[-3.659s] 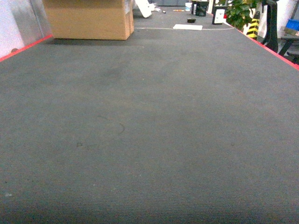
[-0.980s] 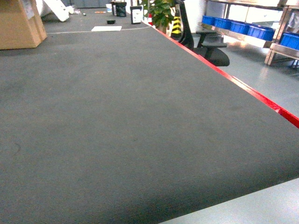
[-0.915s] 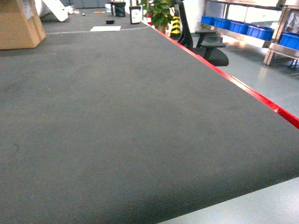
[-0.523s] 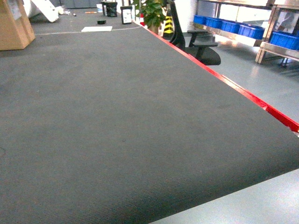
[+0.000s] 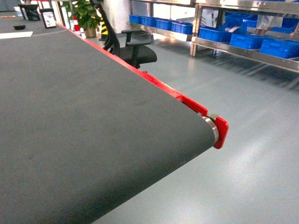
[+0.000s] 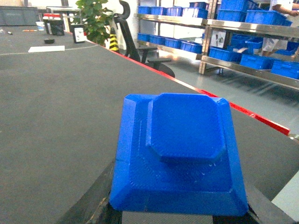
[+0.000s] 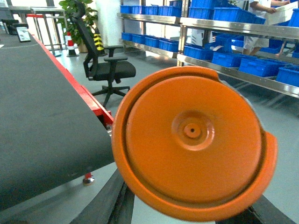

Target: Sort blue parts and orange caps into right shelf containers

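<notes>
The left gripper [image 6: 180,217] holds a blue part [image 6: 180,151]; the right gripper [image 7: 187,212] holds an orange cap [image 7: 194,140]. The blue crates [image 5: 243,39] lie ahead and right across the floor [image 5: 243,140], nearer the right arm.

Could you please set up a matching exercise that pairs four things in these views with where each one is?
Things:
1. square blue plastic part
2. round orange plastic cap
3. black office chair
4. bright blue plastic crates

Places:
A. on the steel shelves
B. held at the right gripper
C. on the floor beside the red belt edge
D. held at the left gripper

Pairs: 1-D, 2-B, 3-C, 4-A
</notes>
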You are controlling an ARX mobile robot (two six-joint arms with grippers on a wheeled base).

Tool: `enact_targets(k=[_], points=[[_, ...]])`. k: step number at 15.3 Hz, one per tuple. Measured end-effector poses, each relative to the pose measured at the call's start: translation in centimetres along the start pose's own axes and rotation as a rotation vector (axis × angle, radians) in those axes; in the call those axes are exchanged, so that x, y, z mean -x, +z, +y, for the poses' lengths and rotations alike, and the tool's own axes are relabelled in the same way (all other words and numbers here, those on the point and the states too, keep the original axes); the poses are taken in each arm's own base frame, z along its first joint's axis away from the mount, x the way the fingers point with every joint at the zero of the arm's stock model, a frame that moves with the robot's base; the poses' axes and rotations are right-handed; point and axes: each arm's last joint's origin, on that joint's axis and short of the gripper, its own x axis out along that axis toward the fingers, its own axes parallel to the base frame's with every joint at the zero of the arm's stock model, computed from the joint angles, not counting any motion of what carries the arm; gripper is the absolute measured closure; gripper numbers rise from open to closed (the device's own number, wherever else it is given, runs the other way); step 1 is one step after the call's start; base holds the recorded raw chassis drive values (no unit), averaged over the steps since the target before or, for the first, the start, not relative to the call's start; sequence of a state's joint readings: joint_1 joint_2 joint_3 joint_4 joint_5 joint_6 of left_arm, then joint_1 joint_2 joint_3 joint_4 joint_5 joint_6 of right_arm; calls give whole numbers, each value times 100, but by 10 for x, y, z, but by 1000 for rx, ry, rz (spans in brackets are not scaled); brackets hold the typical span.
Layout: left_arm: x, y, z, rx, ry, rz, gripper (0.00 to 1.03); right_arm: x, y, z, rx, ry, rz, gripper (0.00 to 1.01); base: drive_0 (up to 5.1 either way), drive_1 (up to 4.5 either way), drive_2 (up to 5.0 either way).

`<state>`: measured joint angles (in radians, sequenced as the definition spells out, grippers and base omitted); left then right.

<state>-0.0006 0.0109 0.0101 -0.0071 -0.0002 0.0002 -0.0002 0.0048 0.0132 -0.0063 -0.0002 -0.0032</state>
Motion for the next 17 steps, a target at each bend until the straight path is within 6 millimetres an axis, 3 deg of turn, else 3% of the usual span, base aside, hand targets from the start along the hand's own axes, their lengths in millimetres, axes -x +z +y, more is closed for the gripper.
enact_targets(k=[17], points=[[0, 0, 0, 0, 0, 0, 60, 0, 0, 0, 0, 0, 0, 60, -151, -151, -151]])
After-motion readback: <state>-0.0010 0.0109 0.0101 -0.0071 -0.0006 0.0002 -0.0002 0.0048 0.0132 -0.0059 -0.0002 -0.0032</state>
